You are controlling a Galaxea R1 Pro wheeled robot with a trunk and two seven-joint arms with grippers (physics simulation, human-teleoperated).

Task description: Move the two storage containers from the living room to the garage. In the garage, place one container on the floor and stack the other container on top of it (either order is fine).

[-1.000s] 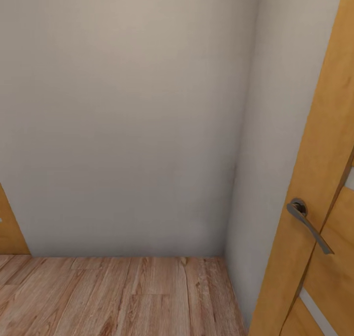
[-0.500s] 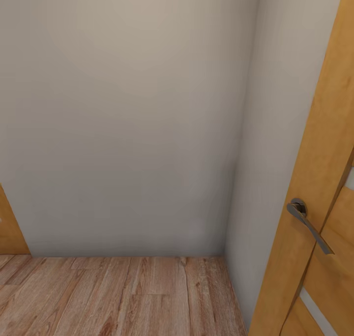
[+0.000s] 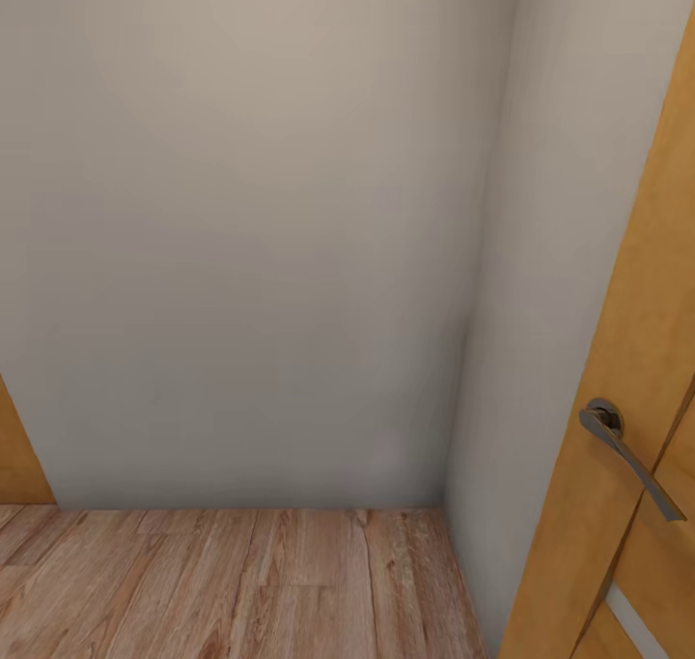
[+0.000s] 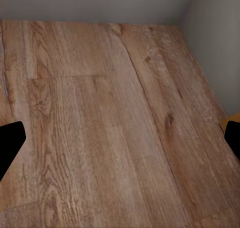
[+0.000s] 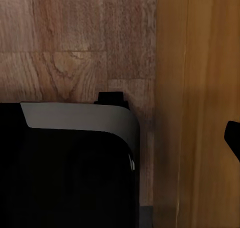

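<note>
Left gripper (image 4: pixel 120 138) jaws wide apart, holding nothing, wood-plank floor (image 4: pixel 100 128) between and beyond them. Can't tell the right jaws' state; robot base (image 5: pixel 65 168) and orange door (image 5: pixel 200 108) beneath. Ahead I see a cream wall (image 3: pixel 241 234), door handle (image 3: pixel 627 456) far right. No containers visible.

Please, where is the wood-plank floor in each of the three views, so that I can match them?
Head view: the wood-plank floor is a strip along the bottom, below the pale walls.
Left wrist view: the floor takes up most of the picture.
Right wrist view: the floor lies beside the orange door.
Shared landmark: the wall corner meeting the floor, also in the left wrist view.
</note>
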